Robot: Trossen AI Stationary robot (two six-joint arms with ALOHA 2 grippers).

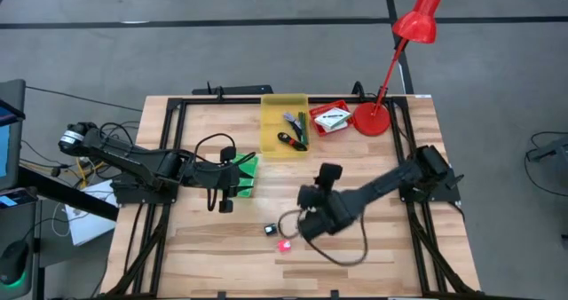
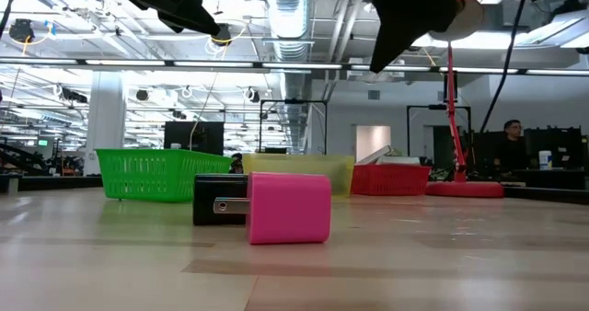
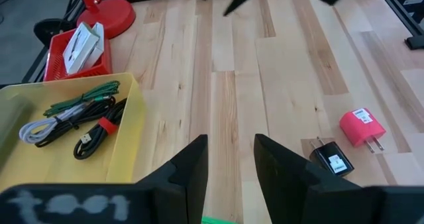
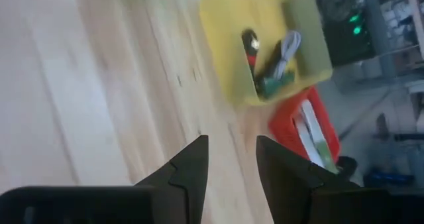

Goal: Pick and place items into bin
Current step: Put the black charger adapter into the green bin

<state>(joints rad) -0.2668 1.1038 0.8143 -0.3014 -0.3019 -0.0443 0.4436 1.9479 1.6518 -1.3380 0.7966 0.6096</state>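
A pink charger plug (image 1: 284,245) (image 2: 288,208) (image 3: 361,126) and a black adapter (image 1: 271,231) (image 2: 219,199) (image 3: 331,159) lie on the wooden table near its front. The yellow bin (image 1: 284,122) (image 3: 126,111) (image 4: 265,38) holds coiled black, green and white cables (image 3: 73,118). Flat white packets (image 3: 83,45) lie in the red bin (image 1: 330,118) (image 4: 305,128). My left gripper (image 1: 238,174) (image 3: 228,164) is open above the green bin (image 1: 246,171) (image 2: 152,173). My right gripper (image 1: 328,177) (image 4: 232,161) is open in the air over mid-table, facing the yellow bin.
A red desk lamp (image 1: 390,69) stands at the far right beside the red bin. Black frame rails (image 1: 169,158) run along the table's left, right and far sides. Bare wood (image 1: 222,256) lies in front of both arms. A person (image 2: 511,132) shows far off in the room.
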